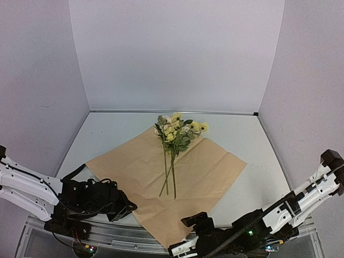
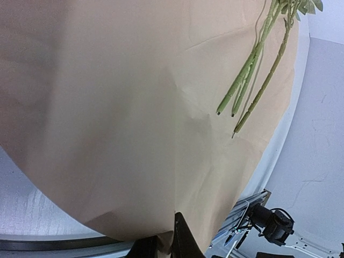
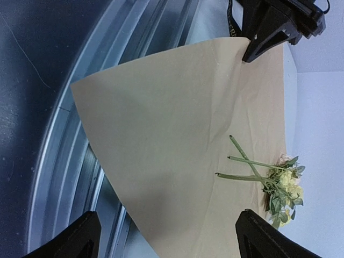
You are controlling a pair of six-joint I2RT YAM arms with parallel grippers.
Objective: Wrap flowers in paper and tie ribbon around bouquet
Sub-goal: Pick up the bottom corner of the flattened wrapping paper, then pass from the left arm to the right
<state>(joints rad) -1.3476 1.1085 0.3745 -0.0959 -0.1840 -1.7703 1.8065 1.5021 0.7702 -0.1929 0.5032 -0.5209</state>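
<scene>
Top external view: we see the large tan kraft-brown paper (image 1: 209,172) lying flat as a diamond at frame centre, with one corner toward the bottom edge. The small bunch of pale yellow and cream flowers (image 1: 174,131) on thin green stems rests on it. The blooms are at the upper corner and the stem ends are near the middle of the sheet. The long axis of the flowers runs almost top to bottom, leaning slightly toward the lower left, with the blooms pointing up-frame.

The left gripper (image 1: 127,207) sits at the lower-left edge of the paper, between the left and bottom corners. In the left wrist view its dark fingers (image 2: 183,239) stand nearly together with the edge of the paper passing between them, so we read it as pinched on the paper. From this grip the stems lie toward the upper right, oblique to the gripped edge.

We judge that the coming fold must carry this edge up and right, across the stems. The left arm is the nearer one. The right gripper (image 3: 172,234) hangs by the bottom corner, jaws wide apart, holding nothing
</scene>
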